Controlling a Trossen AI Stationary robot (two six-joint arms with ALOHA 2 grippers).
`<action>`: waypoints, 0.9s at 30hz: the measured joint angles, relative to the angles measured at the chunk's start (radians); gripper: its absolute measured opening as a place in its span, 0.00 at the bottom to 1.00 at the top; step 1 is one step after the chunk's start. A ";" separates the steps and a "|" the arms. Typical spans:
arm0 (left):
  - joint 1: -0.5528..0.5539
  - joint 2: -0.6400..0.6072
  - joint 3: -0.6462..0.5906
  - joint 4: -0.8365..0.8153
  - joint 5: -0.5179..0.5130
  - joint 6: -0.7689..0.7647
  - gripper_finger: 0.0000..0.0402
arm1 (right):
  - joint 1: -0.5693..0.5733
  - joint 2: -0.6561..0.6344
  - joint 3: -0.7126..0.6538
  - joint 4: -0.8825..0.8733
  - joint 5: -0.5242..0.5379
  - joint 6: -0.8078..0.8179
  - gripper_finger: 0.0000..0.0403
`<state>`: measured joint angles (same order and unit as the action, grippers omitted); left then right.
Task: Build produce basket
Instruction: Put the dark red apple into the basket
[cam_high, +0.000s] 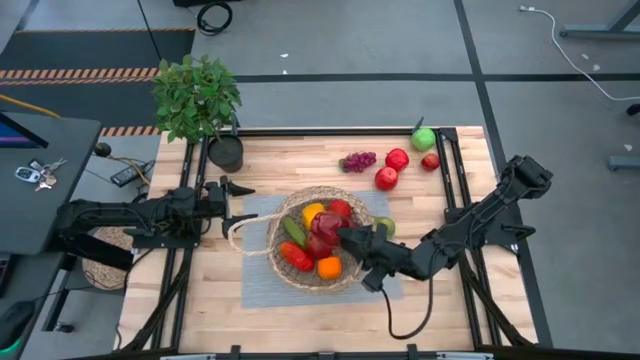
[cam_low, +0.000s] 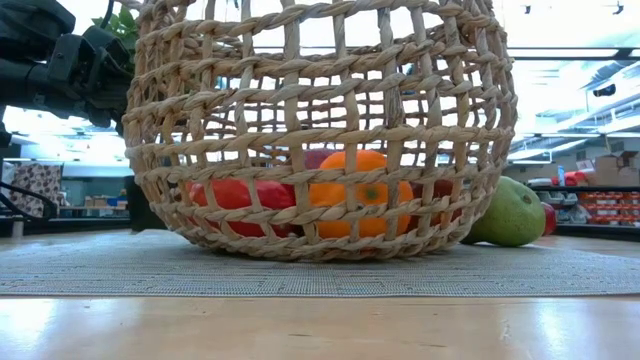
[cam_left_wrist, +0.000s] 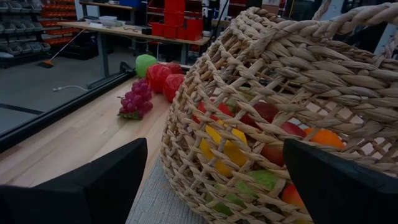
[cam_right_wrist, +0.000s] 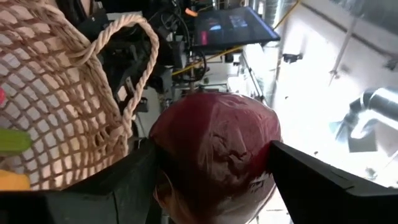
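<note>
The tan wicker basket (cam_high: 318, 238) stands on a grey mat, its looped handle (cam_high: 238, 236) pointing toward the table's left. Inside lie a yellow piece (cam_high: 312, 212), a cucumber (cam_high: 293, 232), red pieces (cam_high: 297, 257) and an orange (cam_high: 329, 267). My right gripper (cam_high: 340, 234) reaches over the basket from the right, shut on a dark red round piece (cam_high: 325, 226). My left gripper (cam_high: 240, 203) is open, just left of the basket, touching nothing; in its wrist view the fingers stand apart before the basket wall (cam_left_wrist: 280, 93). Grapes (cam_high: 358, 161), red fruits (cam_high: 397, 159) and a green fruit (cam_high: 423, 138) rest on the far table. My right gripper (cam_right_wrist: 214, 155) pinches the dark red round piece between its two fingers (cam_right_wrist: 112, 186), one on each side of it (cam_right_wrist: 168, 143). The fingers come from the table's right, pointing level, high above the basket's rim. The piece is held clear above the produce below.
A green fruit (cam_high: 385, 226) lies on the mat against the basket's right side, showing beside the basket (cam_low: 510, 215) in the low view. A potted plant (cam_high: 200, 100) stands at the far left corner. Bare wood lies on the near side and left of the grapes.
</note>
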<state>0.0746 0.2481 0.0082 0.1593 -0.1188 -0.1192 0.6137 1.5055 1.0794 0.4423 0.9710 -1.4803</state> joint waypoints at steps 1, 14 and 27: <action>0.000 0.000 0.000 0.000 0.000 0.000 0.95 | -0.003 0.000 0.000 -0.008 -0.002 0.015 0.74; 0.000 0.000 0.000 0.000 0.000 0.000 0.95 | -0.084 0.000 0.000 -0.018 -0.106 0.453 0.74; 0.000 0.000 0.000 0.000 0.000 0.001 0.95 | -0.243 -0.001 0.000 -0.194 -0.359 1.299 0.74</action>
<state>0.0748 0.2483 0.0082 0.1593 -0.1187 -0.1186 0.3702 1.5048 1.0794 0.2479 0.6123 -0.1809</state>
